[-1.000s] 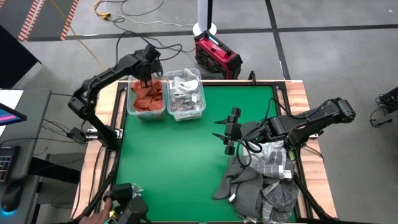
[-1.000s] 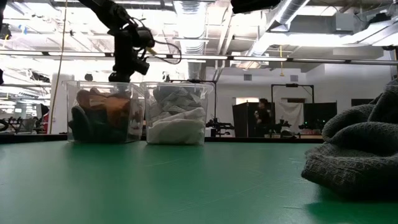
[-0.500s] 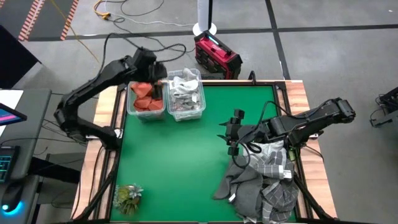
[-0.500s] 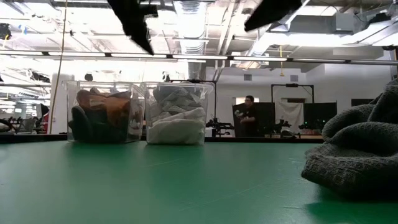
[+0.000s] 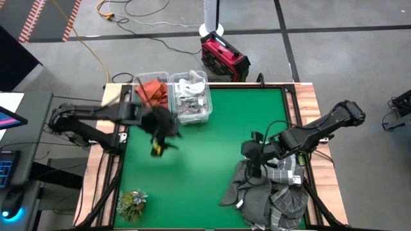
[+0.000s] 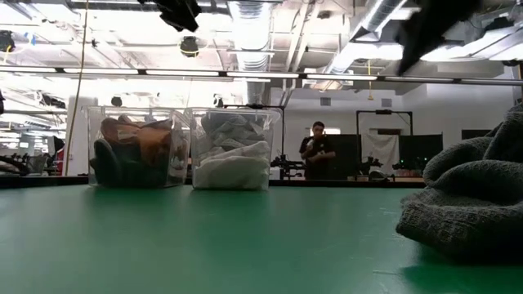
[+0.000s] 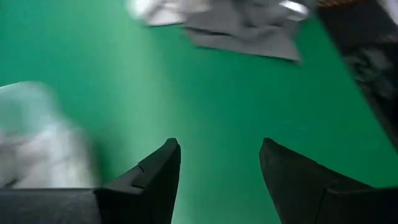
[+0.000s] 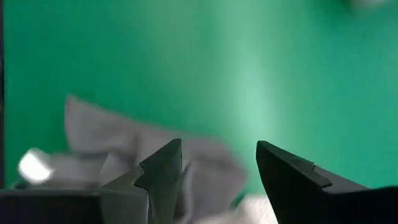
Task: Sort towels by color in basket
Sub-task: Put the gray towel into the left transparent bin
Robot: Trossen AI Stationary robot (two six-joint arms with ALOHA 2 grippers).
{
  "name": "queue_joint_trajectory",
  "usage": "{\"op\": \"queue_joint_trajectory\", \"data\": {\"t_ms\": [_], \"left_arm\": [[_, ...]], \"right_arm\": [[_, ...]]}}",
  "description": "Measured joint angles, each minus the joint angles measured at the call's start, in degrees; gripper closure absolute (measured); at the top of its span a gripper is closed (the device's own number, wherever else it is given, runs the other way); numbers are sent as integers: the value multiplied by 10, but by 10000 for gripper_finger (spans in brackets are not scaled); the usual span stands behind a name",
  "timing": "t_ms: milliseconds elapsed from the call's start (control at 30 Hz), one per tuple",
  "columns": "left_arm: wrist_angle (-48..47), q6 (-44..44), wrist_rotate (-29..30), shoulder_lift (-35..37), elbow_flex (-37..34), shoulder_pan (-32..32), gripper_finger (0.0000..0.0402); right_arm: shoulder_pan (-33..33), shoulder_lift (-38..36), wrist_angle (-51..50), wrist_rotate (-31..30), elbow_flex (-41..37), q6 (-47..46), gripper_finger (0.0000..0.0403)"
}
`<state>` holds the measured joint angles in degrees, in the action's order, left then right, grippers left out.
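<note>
Roughly halfway, you had rust-orange towels [image 5: 154,90] and white towels [image 5: 191,97] binned at the table's far left, a grey pile [image 5: 270,192] near right, both left gripper [image 5: 160,140] and right gripper [image 5: 252,162] with jaws half open and empty.

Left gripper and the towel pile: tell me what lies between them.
Only bare green mat. In the high view the left gripper hangs open, and nothing sits between it and the towel pile by the right gripper.
</note>
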<state>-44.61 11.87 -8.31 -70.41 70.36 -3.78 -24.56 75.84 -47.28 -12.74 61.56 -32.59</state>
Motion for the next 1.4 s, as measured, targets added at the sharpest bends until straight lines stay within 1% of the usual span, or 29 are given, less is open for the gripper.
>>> {"op": "queue_joint_trajectory", "data": {"t_ms": [67,133,167,233,333,467,600,667,733,800,900,933,967,1033,1100,1167,1300,1400], "left_arm": [[31,-1,27,0,-21,-42,194],[38,-3,59,0,-36,-75,194],[40,-9,75,0,-41,-87,194],[39,-20,100,0,-43,-104,194],[34,-38,112,1,-43,-117,194],[30,-58,116,5,-43,-125,194],[22,-58,120,4,-43,-126,194],[21,-48,131,5,-43,-126,194],[20,-41,151,5,-43,-126,194],[20,-38,175,4,-43,-126,194],[21,-37,208,5,-43,-126,194],[21,-37,220,5,-43,-126,194],[21,-37,232,5,-43,-126,194],[26,-37,255,5,-43,-125,194],[44,-37,274,5,-43,-125,194],[86,-34,281,5,-43,-125,194],[194,-9,282,3,-43,-125,194],[263,11,281,0,-43,-115,194]], "right_arm": [[-16,11,-4,22,0,-32,168],[-35,26,-2,26,1,-48,168],[-44,38,-3,29,1,-53,168],[-52,61,-7,56,1,-58,168],[-62,92,3,90,1,-66,168],[-66,144,21,93,1,-64,168],[-65,205,3,93,1,-41,180],[-60,234,-20,88,6,-31,198],[-55,255,-40,84,17,-18,230],[-48,268,-51,83,30,4,277],[-35,274,-52,76,50,37,364],[-30,271,-52,67,57,44,380],[-25,266,-52,53,64,48,384],[-14,249,-64,18,78,55,378],[-5,226,-79,-31,93,58,373],[1,197,-82,-101,103,60,373],[14,127,-50,-263,104,71,381],[19,89,1,-349,104,107,378]]}}
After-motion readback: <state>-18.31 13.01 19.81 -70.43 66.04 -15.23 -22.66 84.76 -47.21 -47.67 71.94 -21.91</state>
